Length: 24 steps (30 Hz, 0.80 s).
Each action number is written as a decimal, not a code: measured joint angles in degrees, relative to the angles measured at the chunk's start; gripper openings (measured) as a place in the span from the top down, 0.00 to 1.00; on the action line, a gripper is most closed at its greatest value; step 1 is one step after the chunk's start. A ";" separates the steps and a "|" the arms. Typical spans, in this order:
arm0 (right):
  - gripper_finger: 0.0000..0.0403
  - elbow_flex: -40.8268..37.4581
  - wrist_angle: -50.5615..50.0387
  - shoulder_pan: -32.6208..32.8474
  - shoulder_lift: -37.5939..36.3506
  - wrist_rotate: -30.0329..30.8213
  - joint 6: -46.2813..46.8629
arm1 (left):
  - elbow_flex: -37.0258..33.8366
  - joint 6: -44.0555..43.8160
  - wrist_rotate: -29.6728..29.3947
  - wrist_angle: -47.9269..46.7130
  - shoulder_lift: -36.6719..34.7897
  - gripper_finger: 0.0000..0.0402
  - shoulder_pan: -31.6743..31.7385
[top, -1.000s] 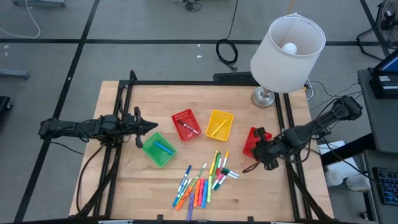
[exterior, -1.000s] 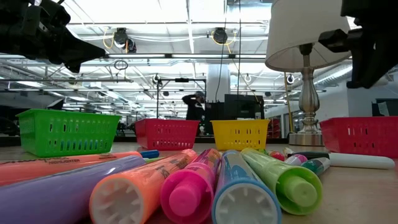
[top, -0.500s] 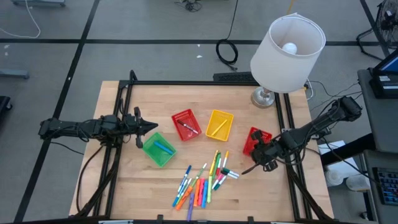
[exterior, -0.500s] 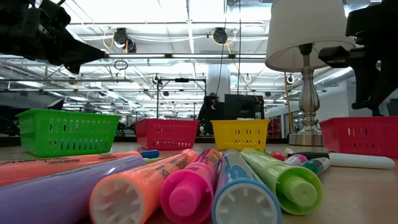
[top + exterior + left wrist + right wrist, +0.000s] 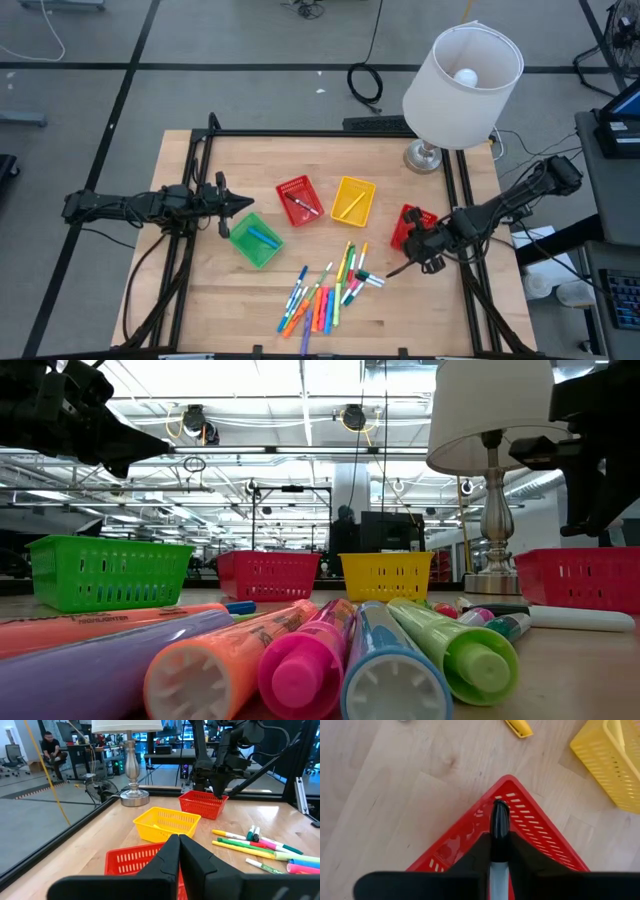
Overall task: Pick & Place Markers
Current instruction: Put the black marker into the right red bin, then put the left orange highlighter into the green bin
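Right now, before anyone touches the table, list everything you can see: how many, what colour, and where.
table: one, light wood, centre
lamp: one, white shade, table's far right corner
green basket: one, leftmost, holds a blue marker
red baskets: two, one mid-table holding a thin marker, one at the right gripper
yellow basket: one, between the red ones, holds a yellow marker
loose markers: roughly fifteen, mixed colours, near edge
person: one, seated beyond the table
left gripper: dark, jaws shut, empty, beside the green basket
right gripper: dark, jaws shut on a held marker, black cap
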 joint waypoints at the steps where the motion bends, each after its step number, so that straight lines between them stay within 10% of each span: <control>1: 0.89 0.00 0.00 -0.24 0.00 0.04 0.04 | 0.00 0.00 -0.22 0.02 0.02 0.95 0.00; 17: 0.82 1.51 2.08 -1.78 -1.28 2.77 2.91 | 0.00 -0.43 -0.76 0.04 0.00 0.95 0.00; 24: 0.95 5.40 10.28 1.41 -18.01 6.18 -0.94 | 0.00 -0.52 -0.76 0.04 0.02 0.95 0.00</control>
